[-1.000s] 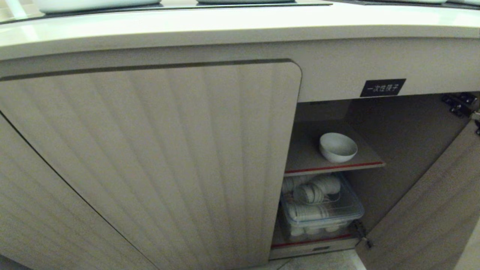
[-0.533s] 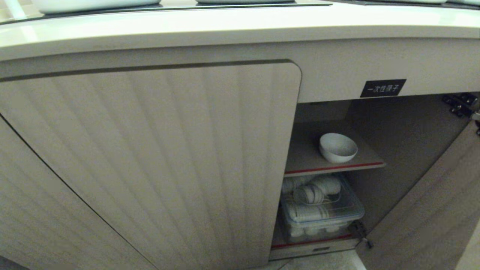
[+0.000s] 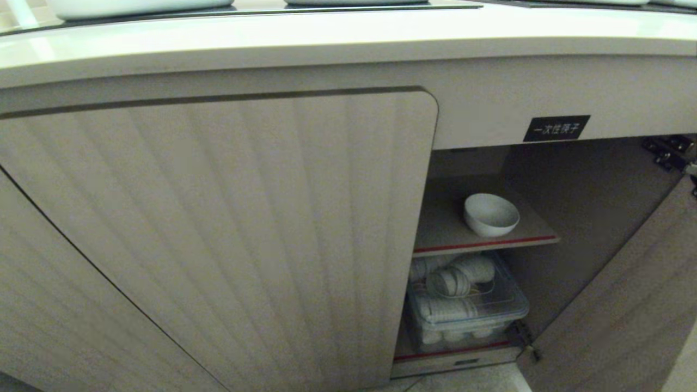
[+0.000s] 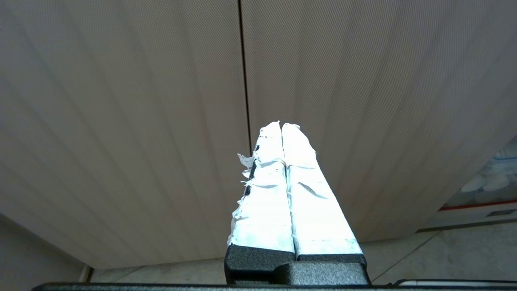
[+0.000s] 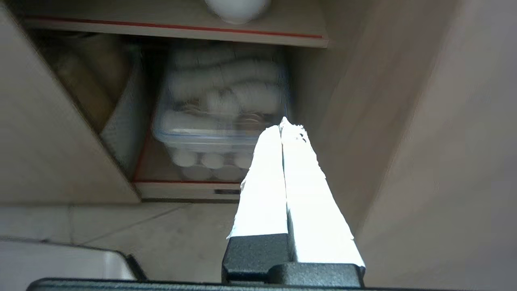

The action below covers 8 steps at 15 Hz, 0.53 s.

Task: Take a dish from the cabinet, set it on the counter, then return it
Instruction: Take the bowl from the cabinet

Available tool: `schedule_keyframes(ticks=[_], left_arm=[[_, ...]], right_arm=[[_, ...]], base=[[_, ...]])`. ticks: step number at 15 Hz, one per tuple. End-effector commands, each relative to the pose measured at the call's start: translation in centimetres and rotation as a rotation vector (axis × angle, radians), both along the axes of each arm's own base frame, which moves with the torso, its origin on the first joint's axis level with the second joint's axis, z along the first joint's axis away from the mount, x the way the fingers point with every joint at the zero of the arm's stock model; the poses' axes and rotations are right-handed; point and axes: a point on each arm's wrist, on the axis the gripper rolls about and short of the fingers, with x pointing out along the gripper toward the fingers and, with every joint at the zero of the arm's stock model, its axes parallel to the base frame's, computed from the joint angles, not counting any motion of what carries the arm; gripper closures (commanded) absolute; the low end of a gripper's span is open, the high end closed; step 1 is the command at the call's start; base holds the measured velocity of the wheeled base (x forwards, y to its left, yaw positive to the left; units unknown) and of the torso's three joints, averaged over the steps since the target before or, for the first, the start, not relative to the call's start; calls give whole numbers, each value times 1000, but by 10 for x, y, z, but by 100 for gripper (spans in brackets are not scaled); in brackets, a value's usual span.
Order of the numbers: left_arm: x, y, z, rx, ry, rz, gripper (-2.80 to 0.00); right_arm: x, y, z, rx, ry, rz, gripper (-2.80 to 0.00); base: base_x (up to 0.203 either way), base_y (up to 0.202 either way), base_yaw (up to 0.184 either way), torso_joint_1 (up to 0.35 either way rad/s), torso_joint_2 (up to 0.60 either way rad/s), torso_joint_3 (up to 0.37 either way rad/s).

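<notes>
The dish [image 3: 490, 214], a small white bowl, stands on the cabinet's upper red-edged shelf [image 3: 479, 243]; in the right wrist view only the dish's underside [image 5: 236, 10] shows. The cabinet [image 3: 228, 228] has its left ribbed door closed and its right door [image 3: 626, 305] swung open. The cream counter [image 3: 337, 38] runs above. My right gripper [image 5: 281, 123] is shut and empty, low in front of the open compartment, below the dish. My left gripper [image 4: 281, 125] is shut and empty, facing the closed ribbed doors [image 4: 161, 121]. Neither arm shows in the head view.
A clear plastic box [image 3: 468, 310] of stacked white bowls fills the lower shelf; the plastic box [image 5: 220, 117] lies just beyond my right fingertips. White pots [image 3: 136, 6] sit on the counter's black panels. A black label [image 3: 556, 128] hangs above the opening. Tiled floor [image 5: 161, 238] lies below.
The head view is unchanged: the dish, the shelves and the doors have kept still, and no arm has come into it.
</notes>
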Motion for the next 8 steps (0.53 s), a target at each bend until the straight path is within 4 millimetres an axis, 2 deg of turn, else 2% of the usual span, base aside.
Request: schedule_keyframes(ticks=[1,5,8], left_arm=[[0,0,0,0,1,0,0],[0,0,0,0,1,0,0],[0,0,0,0,1,0,0]], right_arm=[[12,1,6,-2,64,38,0],[38,3,23,-51,143,137,0],[64,4,37,-54,223,167,0]], base=[[0,0,0,0,0,0],[0,0,0,0,0,0],[0,0,0,0,0,0]])
